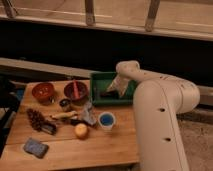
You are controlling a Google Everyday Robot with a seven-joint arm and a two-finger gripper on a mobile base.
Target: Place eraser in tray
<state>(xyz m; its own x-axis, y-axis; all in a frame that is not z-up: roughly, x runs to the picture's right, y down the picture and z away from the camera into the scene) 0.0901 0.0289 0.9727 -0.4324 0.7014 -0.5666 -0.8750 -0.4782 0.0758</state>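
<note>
The gripper (pixel 113 88), low in the tray (pixel 100 75), hides its right end. A dark smudge (pixel 103 93) beside it is too blurred to name.

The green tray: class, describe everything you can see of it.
The green tray is a shallow rectangle with a raised rim, plastic by its look. It lies flat at the back edge of the wooden table, right of a reddish bowl. The gripper reaches down into it, the arm hiding its right end. A small dark bar, probably the eraser, lies inside by the gripper.
</note>
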